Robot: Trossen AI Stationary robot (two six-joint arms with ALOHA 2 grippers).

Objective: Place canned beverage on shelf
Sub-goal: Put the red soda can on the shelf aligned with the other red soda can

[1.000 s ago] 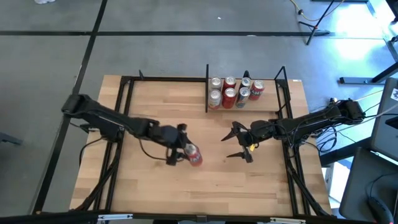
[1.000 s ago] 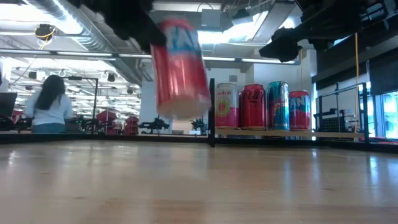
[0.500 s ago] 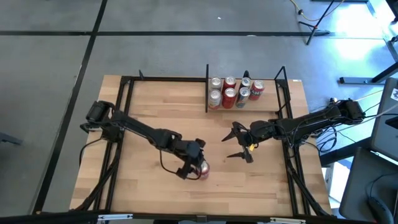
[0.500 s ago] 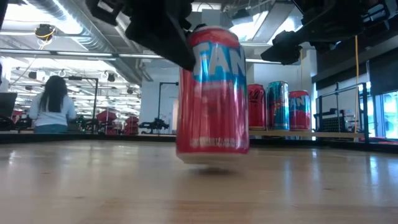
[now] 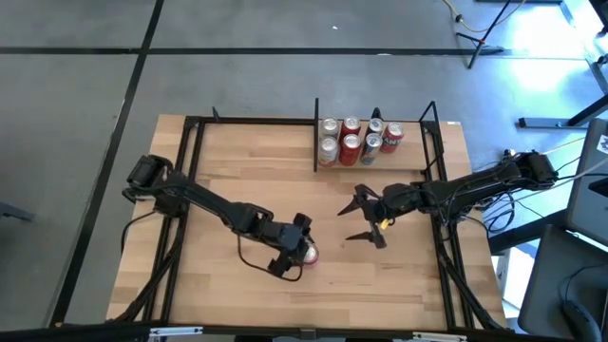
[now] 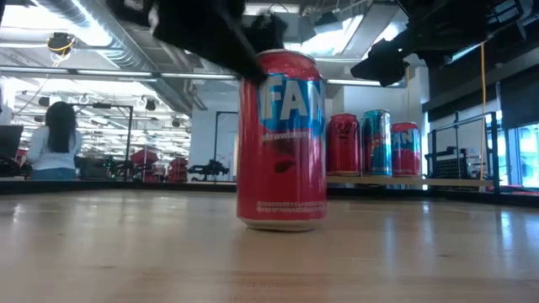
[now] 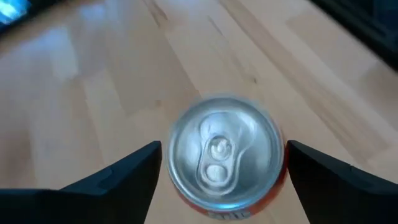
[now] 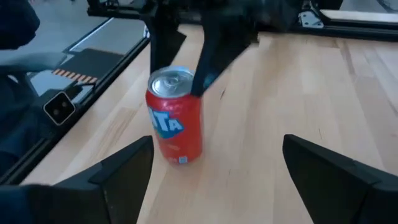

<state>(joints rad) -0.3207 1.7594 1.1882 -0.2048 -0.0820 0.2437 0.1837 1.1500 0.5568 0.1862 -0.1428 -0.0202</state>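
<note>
Left pincer [image 5: 294,247] low over the desk [image 5: 228,180], toward the middle of the near edge, jaws spread to either side of a red can [image 5: 307,253]. In the left wrist view the right finger is right up against the can [image 7: 225,152] but a slim gap shows at the left finger, so nothing is gripped. Can upright on the desk; low view shows its base flat on the wood [image 6: 281,139], left wrist view its silver top with pull tab facing up.

Right pincer [image 5: 364,220] hangs right of the desk's centre, open wide and empty, well apart from the can. Its wrist view looks across at the can [image 8: 175,116] with the left arm's dark fingers above it.

Shelf [image 5: 375,142] at the far edge, right of centre, with black uprights. Several cans [image 5: 359,140] stand on it in two short rows; low view shows three of them [image 6: 375,141] behind the red can.

A person [image 6: 57,143] is in the room beyond the desk.
</note>
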